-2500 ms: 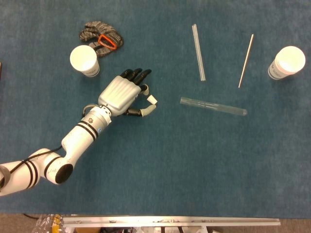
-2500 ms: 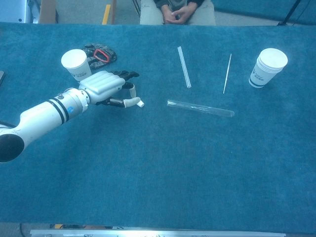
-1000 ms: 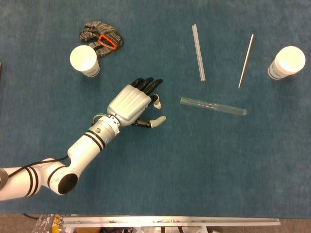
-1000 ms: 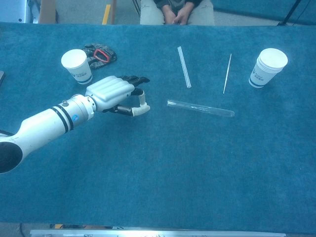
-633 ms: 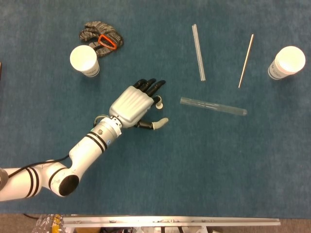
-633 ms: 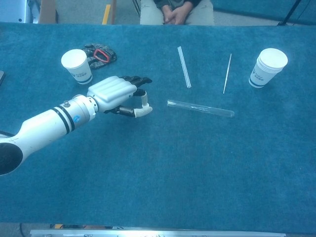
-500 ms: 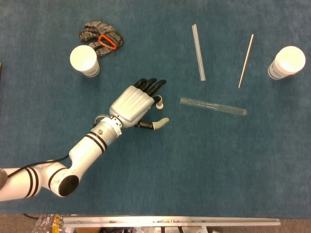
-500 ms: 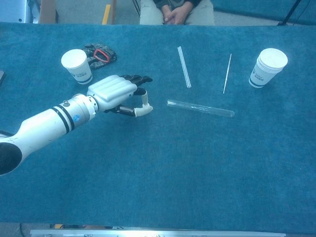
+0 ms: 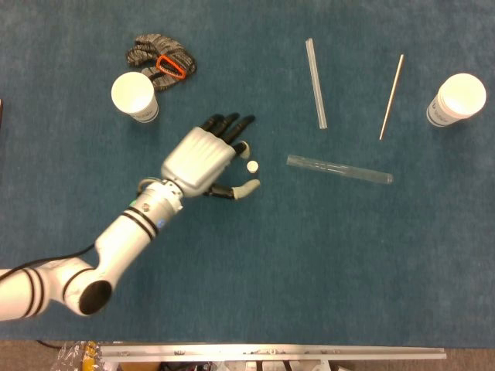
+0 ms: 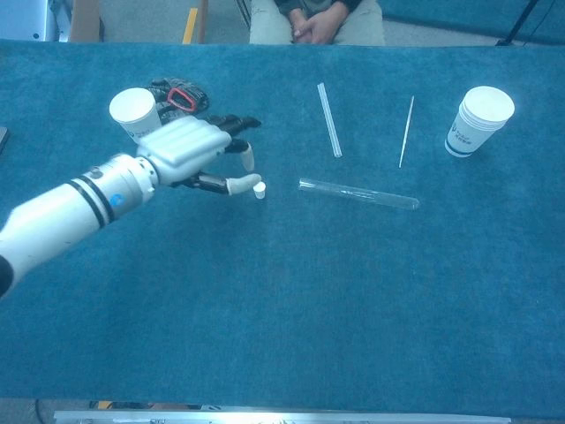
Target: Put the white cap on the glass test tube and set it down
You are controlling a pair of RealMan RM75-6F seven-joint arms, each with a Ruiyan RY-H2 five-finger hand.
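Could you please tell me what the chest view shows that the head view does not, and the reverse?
Only the chest view shows a seated person's clasped hands beyond the table's far edge, and the printing on the cup sides. Only the head view shows the left arm's elbow. Both show the left hand, the white cap lying on the cloth just beyond its fingers, the glass test tube, two paper cups, a clear rod and a thin stick.
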